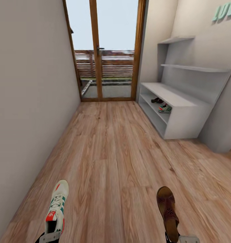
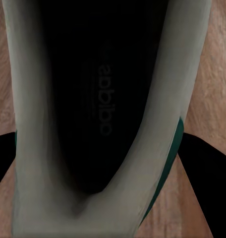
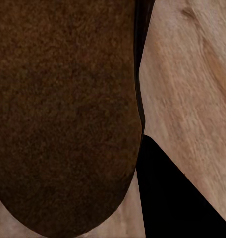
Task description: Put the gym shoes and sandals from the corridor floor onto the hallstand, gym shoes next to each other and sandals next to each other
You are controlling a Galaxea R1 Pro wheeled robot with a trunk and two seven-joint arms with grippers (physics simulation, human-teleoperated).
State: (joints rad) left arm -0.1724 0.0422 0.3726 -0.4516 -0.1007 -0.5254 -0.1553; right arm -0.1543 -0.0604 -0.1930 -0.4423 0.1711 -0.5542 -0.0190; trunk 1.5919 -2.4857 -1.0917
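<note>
One gym shoe (image 1: 56, 205), white with green stripes and a red-orange patch, hangs low at the near left, my left gripper (image 1: 50, 237) shut on its heel end. In the left wrist view its dark inside (image 2: 93, 99) sits between the black fingers (image 2: 208, 166). A brown sandal (image 1: 167, 206) is held the same way at the near right by my right gripper (image 1: 183, 239); its brown surface (image 3: 63, 109) lies against one black finger (image 3: 172, 193). The hallstand (image 1: 183, 98) stands ahead on the right. Its upper tier holds another gym shoe (image 1: 165, 108) and, just behind it, another sandal (image 1: 157, 100).
The wood-plank corridor floor (image 1: 112, 148) stretches ahead to a wood-framed glass door (image 1: 105, 50). A plain wall (image 1: 27, 101) runs along the left. Stepped shelves (image 1: 193, 68) rise above the hallstand's bench, and green letters (image 1: 225, 11) hang on the right wall.
</note>
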